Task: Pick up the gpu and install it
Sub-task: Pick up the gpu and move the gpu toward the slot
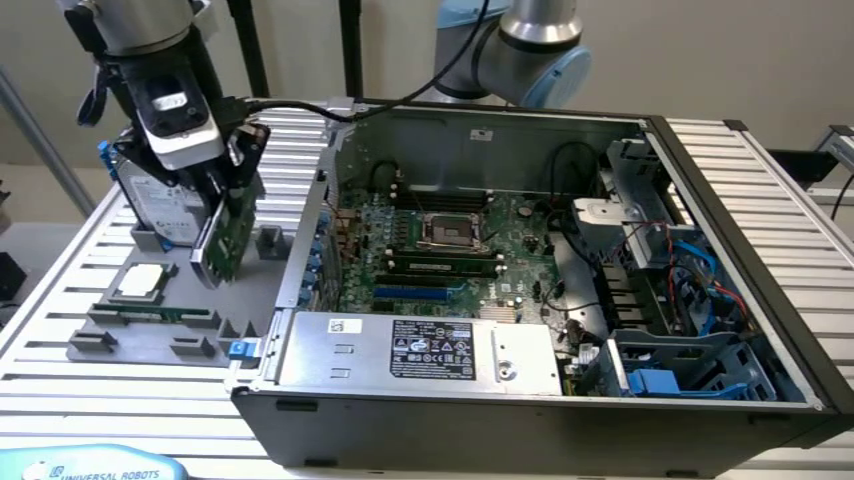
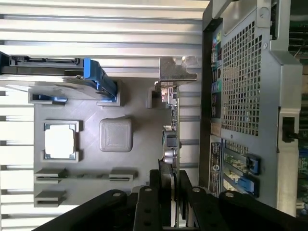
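Observation:
The gpu [image 1: 228, 237] is a thin card with a green board face. It hangs tilted just above the grey tray [image 1: 147, 345], at the exterior view's left of the open computer case [image 1: 534, 400]. My gripper [image 1: 218, 190] is shut on its upper edge. In the wrist view the gpu [image 2: 171, 137] appears edge-on, its silver end bracket [image 2: 175, 72] at the far end. The black fingers [image 2: 155, 190] of my gripper [image 2: 169, 180] press on both faces. The card hangs beside the case's perforated rear wall [image 2: 245, 91], outside it.
On the grey tray [image 2: 96, 166] lie a silver hard drive in a blue frame [image 1: 158, 205] [image 2: 62, 79], a square processor [image 1: 142, 282] [image 2: 60, 142] and a narrow memory stick [image 1: 167, 312]. Inside the case are the motherboard [image 1: 447, 235], a blue slot [image 1: 420, 293], cables and a power supply [image 1: 414, 350].

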